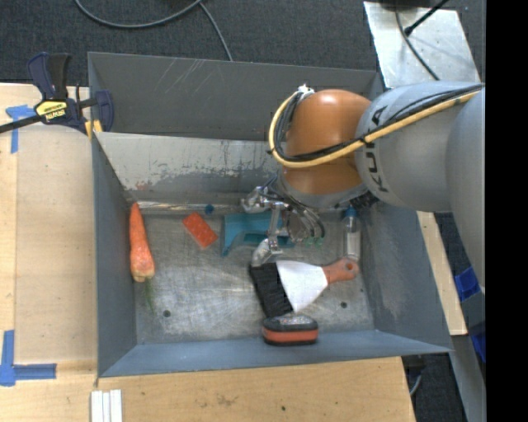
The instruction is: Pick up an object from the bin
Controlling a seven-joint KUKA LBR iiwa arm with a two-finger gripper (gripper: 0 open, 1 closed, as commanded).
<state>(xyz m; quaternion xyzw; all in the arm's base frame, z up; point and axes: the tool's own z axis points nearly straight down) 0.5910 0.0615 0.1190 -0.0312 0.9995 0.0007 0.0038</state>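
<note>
I log three bystanders — carrot (140, 243) far left, small orange block (200, 231) beside it, black-and-red oval (289, 331) at front.

Floor (272, 33): dark, carpet-like, along the top of the view beyond the grey bin (206, 91), and again at the lower right corner.
Cables (216, 37): grey, thin, loose on the floor at top centre, one curving toward the bin's far rim.
Sheet (412, 49): white, flat, upper right, crossed by thin black rods (425, 16).
Light: soft, even, with faint pale streaks on the bin's far wall.
</note>
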